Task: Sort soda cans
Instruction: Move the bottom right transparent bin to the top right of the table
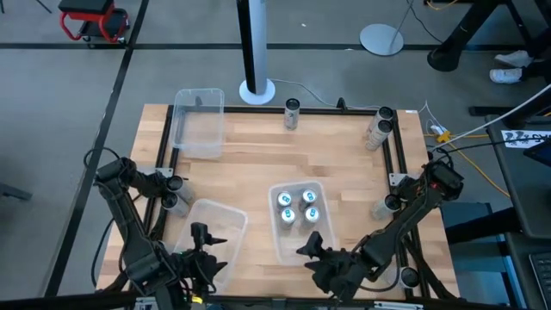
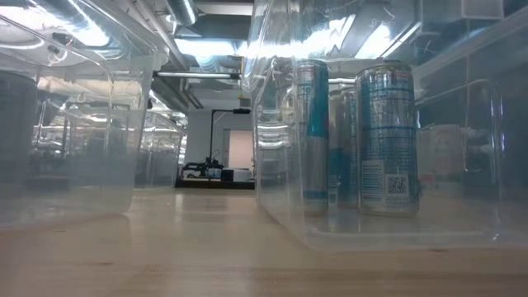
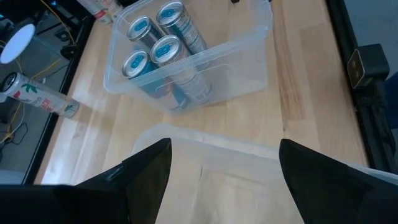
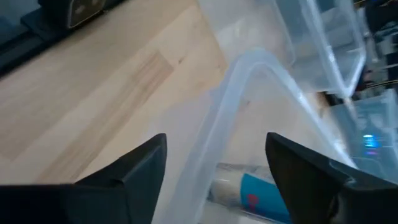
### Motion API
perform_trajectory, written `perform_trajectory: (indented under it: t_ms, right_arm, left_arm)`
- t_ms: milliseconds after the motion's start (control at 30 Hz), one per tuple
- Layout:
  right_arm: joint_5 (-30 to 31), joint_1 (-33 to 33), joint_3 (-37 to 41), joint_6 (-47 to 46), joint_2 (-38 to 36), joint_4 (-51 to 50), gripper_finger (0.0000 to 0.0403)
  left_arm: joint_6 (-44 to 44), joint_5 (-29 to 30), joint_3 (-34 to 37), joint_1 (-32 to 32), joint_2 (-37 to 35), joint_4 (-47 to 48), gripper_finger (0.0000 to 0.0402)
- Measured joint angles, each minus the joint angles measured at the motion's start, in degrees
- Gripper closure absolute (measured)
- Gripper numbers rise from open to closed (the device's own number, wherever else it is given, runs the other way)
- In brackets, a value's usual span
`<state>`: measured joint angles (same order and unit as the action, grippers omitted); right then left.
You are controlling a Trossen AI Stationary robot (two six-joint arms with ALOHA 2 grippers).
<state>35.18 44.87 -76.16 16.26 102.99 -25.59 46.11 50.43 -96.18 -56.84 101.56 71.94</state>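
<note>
Update from the remote desk: what matters right now is one can (image 4: 249,190) and the right gripper (image 4: 215,140). The gripper sits over the near end of the middle bin (image 1: 277,245), with its fingers apart and nothing pinched between them. The can is standing upright just ahead of the fingertips. As far as I can tell it's inside that bin's curved rim, though I'm partly seeing it through clear plastic.

The right arm is obviously the nearer one. It's a pale silver can with a bright blue band and a bit of red on the label.

At the far end of the same bin, four cans, this one included, stand upright in a tight cluster, silver with blue tops.

The left gripper (image 3: 224,143) hangs over the neighbouring bin (image 1: 225,215) to the left of the middle bin, with its fingers spread wide and holding nothing.

Strays left to sort: a dark can (image 1: 293,113) standing well beyond the middle bin's far end, and another one (image 1: 386,207) off to its right by the table frame.
</note>
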Motion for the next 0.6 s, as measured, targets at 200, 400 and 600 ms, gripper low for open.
perform_trajectory:
  t_ms: [200, 400, 600]
  right_arm:
    - [-0.9, -0.7, 0.0, -3.5, 0.2, -2.6, 0.0187]
    - [-0.5, -1.4, 0.1, -4.1, 0.2, -4.6, 0.023]
    - [-0.9, -3.1, 0.1, -4.5, 0.2, -6.6, 0.0271]
  left_arm:
    - [0.0, 0.0, 0.0, 0.0, 0.0, 0.1, 0.0117]
    - [0.7, 0.0, 0.1, 0.0, 0.0, 1.1, 0.0117]
    - [1.1, 0.0, 0.1, 0.0, 0.0, 1.2, 0.0117]
